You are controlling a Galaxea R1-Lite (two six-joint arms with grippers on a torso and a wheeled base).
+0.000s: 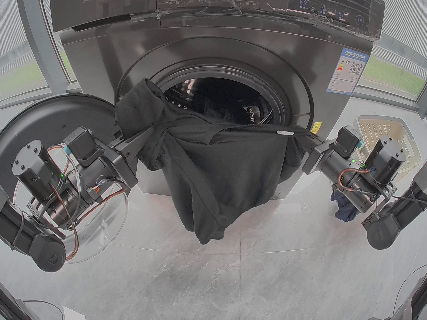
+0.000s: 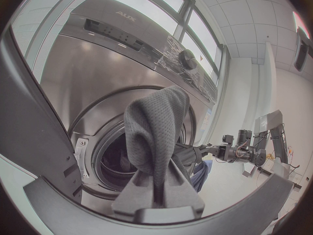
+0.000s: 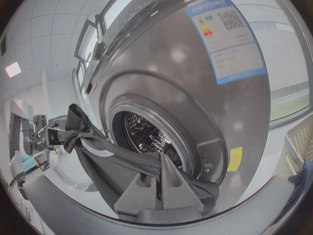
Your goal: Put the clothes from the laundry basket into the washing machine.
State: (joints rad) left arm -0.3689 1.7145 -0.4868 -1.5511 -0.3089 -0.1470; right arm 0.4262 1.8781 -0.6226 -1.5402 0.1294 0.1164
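Observation:
A black garment (image 1: 213, 170) hangs stretched between my two grippers in front of the washing machine's open drum (image 1: 222, 101). My left gripper (image 1: 144, 136) is shut on its left end, where the cloth bunches up over the fingers (image 2: 153, 141). My right gripper (image 1: 307, 141) is shut on the right end (image 3: 137, 159). The garment's lower part dangles toward the floor, well below the drum opening's lower rim. The cream laundry basket (image 1: 396, 134) stands at the right with a blue garment (image 1: 344, 207) hanging beside it.
The washing machine's round door (image 1: 53, 125) stands swung open at the left, behind my left arm. Grey tiled floor (image 1: 249, 272) lies in front of the machine. Dark cloth (image 2: 114, 157) lies inside the drum.

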